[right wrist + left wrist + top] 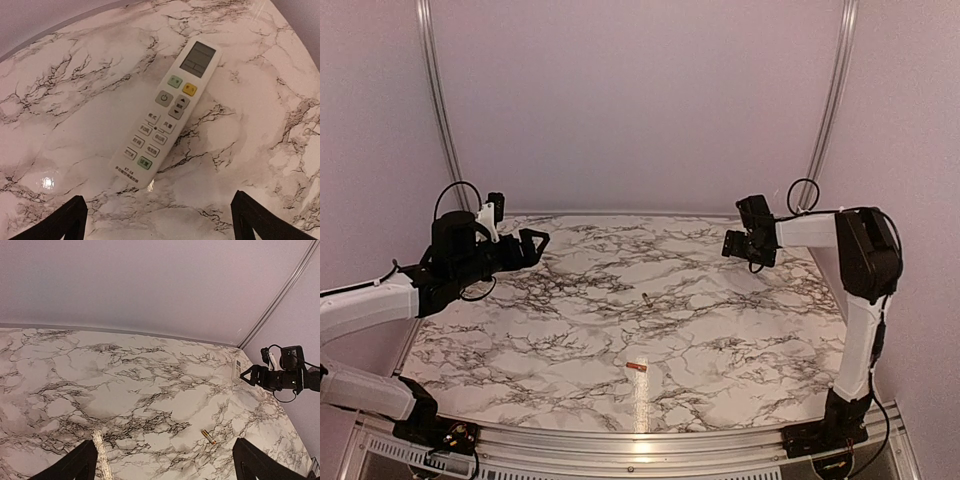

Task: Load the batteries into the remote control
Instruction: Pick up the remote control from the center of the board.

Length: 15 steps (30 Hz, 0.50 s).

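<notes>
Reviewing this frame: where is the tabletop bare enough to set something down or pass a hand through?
Widest bare stretch of table: the left half, between the left gripper and the far battery and near battery mid-table. Also bare: near right, between the near battery and the right arm's base. Crowded only far right, where the remote control lies below the open right gripper.

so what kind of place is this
Probably a robot lab test cell: a marble-look table boxed in by plain walls and metal rails, with left arm and right arm bolted at its edge.
</notes>
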Available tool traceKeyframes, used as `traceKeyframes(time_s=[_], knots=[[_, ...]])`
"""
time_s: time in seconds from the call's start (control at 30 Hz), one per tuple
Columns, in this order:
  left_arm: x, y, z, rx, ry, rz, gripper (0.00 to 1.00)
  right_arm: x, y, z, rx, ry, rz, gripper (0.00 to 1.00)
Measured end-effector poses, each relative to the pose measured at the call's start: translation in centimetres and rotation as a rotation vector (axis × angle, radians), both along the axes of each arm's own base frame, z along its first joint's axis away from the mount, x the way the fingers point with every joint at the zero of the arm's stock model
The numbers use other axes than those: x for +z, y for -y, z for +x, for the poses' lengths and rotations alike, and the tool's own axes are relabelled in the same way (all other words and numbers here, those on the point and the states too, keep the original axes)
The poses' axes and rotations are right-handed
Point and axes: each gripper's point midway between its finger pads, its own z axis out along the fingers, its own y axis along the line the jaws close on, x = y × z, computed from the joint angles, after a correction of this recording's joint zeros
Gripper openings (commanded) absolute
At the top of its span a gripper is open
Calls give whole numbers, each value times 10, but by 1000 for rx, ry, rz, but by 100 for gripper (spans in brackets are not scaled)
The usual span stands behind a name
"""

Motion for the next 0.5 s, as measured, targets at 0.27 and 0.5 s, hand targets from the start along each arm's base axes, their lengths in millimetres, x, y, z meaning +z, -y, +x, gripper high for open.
traceKeyframes(time_s=[0.27, 0.5], knots=[[-6, -2, -2, 5, -7, 1, 99, -24, 5, 40, -61, -26, -9, 99], [-1, -9, -1, 42, 10, 2, 99, -45, 11, 60, -109, -39, -29, 91]])
